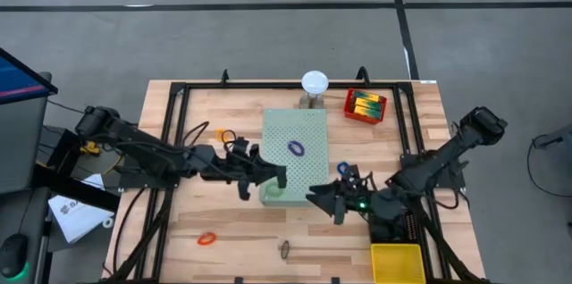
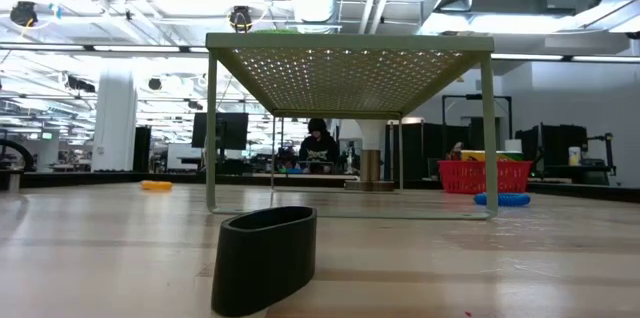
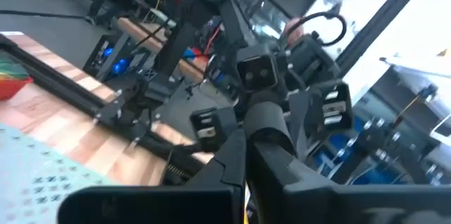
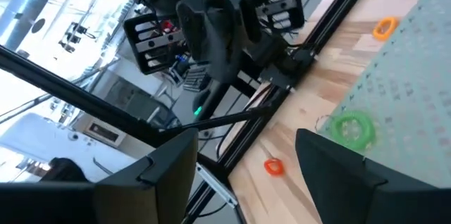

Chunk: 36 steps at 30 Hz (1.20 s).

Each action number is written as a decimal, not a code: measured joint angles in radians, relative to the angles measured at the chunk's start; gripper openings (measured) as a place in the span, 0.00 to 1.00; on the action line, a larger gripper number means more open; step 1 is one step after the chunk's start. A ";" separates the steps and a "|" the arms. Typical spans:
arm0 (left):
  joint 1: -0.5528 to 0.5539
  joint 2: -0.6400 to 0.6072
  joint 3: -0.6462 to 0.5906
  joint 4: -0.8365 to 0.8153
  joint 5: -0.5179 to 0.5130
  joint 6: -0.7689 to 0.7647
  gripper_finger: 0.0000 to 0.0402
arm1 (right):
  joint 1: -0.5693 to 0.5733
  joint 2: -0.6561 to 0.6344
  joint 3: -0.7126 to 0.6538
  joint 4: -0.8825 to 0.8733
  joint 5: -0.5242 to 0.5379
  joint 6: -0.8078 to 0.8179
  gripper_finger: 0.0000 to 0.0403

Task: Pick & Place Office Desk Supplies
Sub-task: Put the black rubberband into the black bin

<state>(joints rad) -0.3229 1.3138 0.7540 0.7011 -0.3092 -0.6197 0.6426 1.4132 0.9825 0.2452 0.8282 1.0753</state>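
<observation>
A green band loop (image 1: 273,192) lies on the near edge of the pale-green perforated board (image 1: 308,128); the right wrist view shows the green band loop (image 4: 351,128) too. My left gripper (image 1: 265,181) hovers shut just behind it. My right gripper (image 1: 323,199) (image 4: 246,171) is open and points at it from the right, a short way off. A purple loop (image 1: 296,147) rests on the board. A blue loop (image 1: 342,168) sits beside the board's right edge. Orange loops (image 1: 207,238) (image 1: 225,135) and a black loop (image 1: 284,248) lie on the table.
A red basket (image 1: 365,105) with yellow-green boxes stands at the far right, next to the white dome (image 1: 314,81). A yellow bin (image 1: 398,262) sits at the near right corner. The board stands on legs (image 2: 211,138) above the table. A black frame (image 1: 170,141) rims the table.
</observation>
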 joint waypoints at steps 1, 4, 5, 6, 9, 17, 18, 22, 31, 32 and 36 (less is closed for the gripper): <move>0.002 0.012 0.000 0.020 0.000 -0.010 0.00 | -0.014 0.000 0.000 0.001 -0.018 -0.007 0.59; 0.003 0.050 0.000 0.084 0.000 -0.021 0.00 | -0.052 0.000 0.000 0.004 -0.053 -0.019 0.59; 0.003 0.060 0.000 0.102 -0.003 -0.024 0.00 | -0.064 0.000 0.000 0.007 -0.068 -0.029 0.59; 0.003 0.070 0.000 0.119 -0.008 -0.031 0.00 | -0.075 0.000 0.000 0.016 -0.079 -0.037 0.59; 0.003 0.091 0.000 0.151 -0.025 -0.041 0.00 | -0.111 0.000 0.000 0.049 -0.126 -0.068 0.59; 0.012 0.107 0.000 0.180 -0.042 -0.044 0.00 | -0.194 0.000 0.000 0.067 -0.268 -0.094 0.59; 0.015 0.107 0.000 0.181 -0.042 -0.044 0.00 | -0.199 0.000 0.000 0.078 -0.279 -0.104 0.59; 0.029 0.107 0.000 0.181 -0.043 -0.044 0.00 | -0.226 0.000 0.000 0.133 -0.333 -0.133 0.59; 0.045 0.107 0.001 0.194 -0.032 -0.044 0.00 | -0.262 0.000 0.000 0.138 -0.371 -0.134 0.58; 0.045 0.107 0.001 0.194 -0.032 -0.044 0.00 | -0.264 0.000 0.000 0.138 -0.375 -0.134 0.58; 0.048 0.107 0.001 0.194 -0.032 -0.044 0.00 | -0.273 0.000 0.000 0.139 -0.386 -0.134 0.58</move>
<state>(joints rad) -0.2752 1.4206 0.7547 0.8952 -0.3411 -0.6640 0.3693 1.4132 0.9825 0.3844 0.4427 0.9411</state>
